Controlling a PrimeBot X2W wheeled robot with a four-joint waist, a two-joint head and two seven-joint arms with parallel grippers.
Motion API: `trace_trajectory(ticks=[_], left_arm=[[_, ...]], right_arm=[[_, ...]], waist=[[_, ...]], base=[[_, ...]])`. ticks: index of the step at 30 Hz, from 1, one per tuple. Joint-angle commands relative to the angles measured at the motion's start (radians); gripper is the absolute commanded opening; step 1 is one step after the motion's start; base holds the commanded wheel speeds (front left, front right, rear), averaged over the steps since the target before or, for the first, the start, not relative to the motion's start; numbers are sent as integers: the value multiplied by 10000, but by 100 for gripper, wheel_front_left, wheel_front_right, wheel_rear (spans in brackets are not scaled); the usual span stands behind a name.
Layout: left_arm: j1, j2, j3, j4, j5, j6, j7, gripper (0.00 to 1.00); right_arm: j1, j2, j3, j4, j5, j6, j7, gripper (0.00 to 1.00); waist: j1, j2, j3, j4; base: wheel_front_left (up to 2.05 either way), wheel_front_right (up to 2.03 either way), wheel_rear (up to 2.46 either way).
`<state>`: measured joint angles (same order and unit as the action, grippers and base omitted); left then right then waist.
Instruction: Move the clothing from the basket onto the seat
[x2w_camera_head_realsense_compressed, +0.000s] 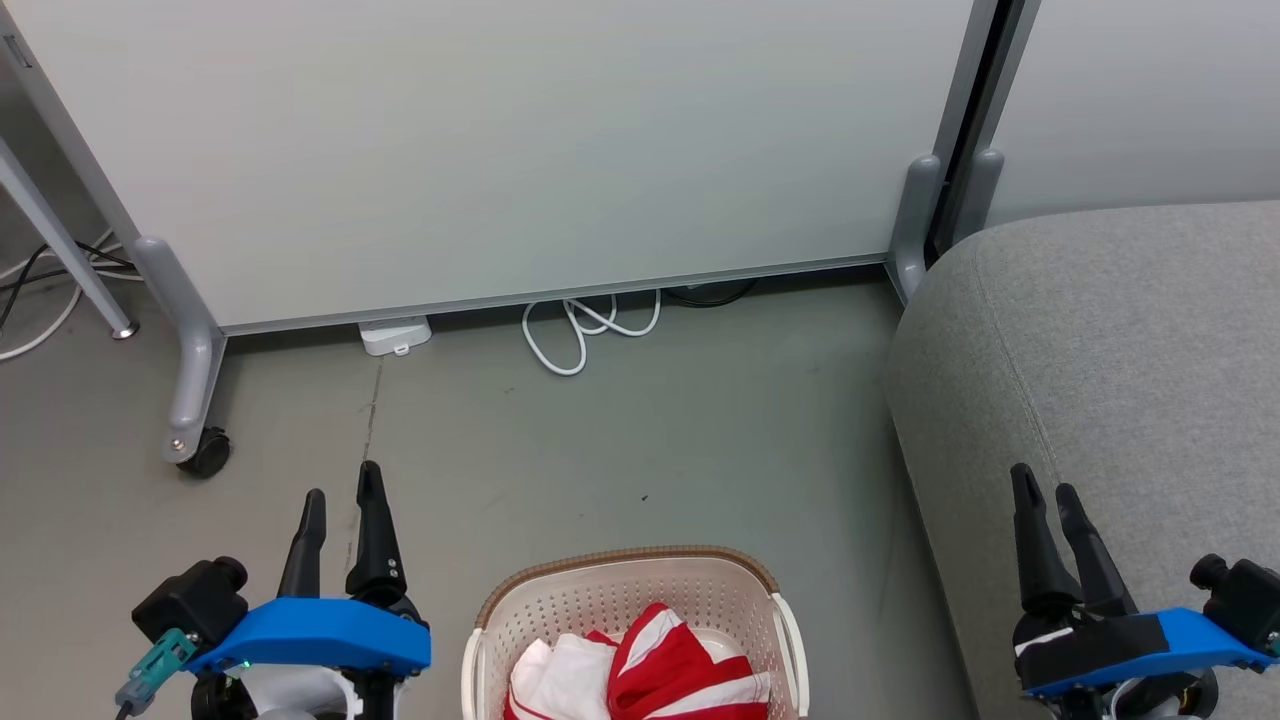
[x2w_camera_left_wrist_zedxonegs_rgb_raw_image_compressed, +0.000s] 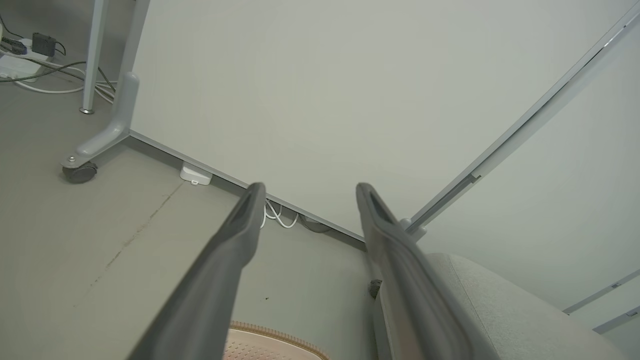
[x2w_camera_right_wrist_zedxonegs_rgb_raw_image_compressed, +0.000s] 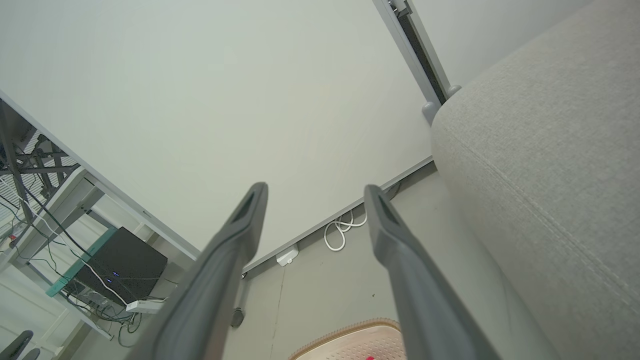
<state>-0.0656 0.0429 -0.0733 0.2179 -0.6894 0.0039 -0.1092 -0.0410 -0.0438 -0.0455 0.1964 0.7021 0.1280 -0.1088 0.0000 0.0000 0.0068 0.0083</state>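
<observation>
**Clothing (x2w_camera_head_realsense_compressed: 660, 660) in the basket (x2w_camera_head_realsense_compressed: 630, 555), both arms empty**

In the head view the basket sits on the grey floor (x2w_camera_head_realsense_compressed: 650, 440) at the bottom centre of the frame, cut off by the lower edge. Its brown woven-look rim curves across the top, with the perforated cream wall below it. The clothing lies bunched inside: red fabric with white stripes on the right, and a white panel crumpled on the left. None of it hangs over the rim.

The seat (x2w_camera_head_realsense_compressed: 1120, 350) fills the right side of the frame. It is a light-grey upholstered cushion with a rounded corner and a stitched seam running down it. It stands near the basket's right side, with a strip of floor between them.

The left end effector (x2w_camera_head_realsense_compressed: 342, 482) is at the lower left of the frame, left of the basket and apart from it. Its two dark fingers point up the frame, spread apart, with nothing between them. In the left wrist view the fingers (x2w_camera_left_wrist_zedxonegs_rgb_raw_image_compressed: 235, 235) stand wide, with floor and wall showing through the gap.

The right end effector (x2w_camera_head_realsense_compressed: 1042, 480) is at the lower right, in front of the seat's surface. Its fingers are also parted and hold nothing. In the right wrist view the gap between them is wide and bare.

Across the top of the head view stands a pale partition panel (x2w_camera_head_realsense_compressed: 500, 150) on grey feet, with a caster (x2w_camera_head_realsense_compressed: 205, 452) at the left. A looped white cable (x2w_camera_head_realsense_compressed: 590, 330) and a small white box (x2w_camera_head_realsense_compressed: 395, 335) lie on the floor at the panel's base.
</observation>
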Motion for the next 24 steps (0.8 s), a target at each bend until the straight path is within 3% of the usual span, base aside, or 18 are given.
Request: trace_trajectory(ticks=[1, 24], left_arm=[[-257, 72, -56, -73, 371, 81, -117, 100], [-291, 83, -626, 177, 3027, -14, -723, 100]], right_arm=[[-39, -70, 26, -108, -371, 27, -117, 100], [62, -80, 241, -78, -2853, 30, -727, 100]], waist=[[0, 0, -2, 1], [0, 0, 3, 35]], base=[[0, 0, 0], [0, 0, 0]])
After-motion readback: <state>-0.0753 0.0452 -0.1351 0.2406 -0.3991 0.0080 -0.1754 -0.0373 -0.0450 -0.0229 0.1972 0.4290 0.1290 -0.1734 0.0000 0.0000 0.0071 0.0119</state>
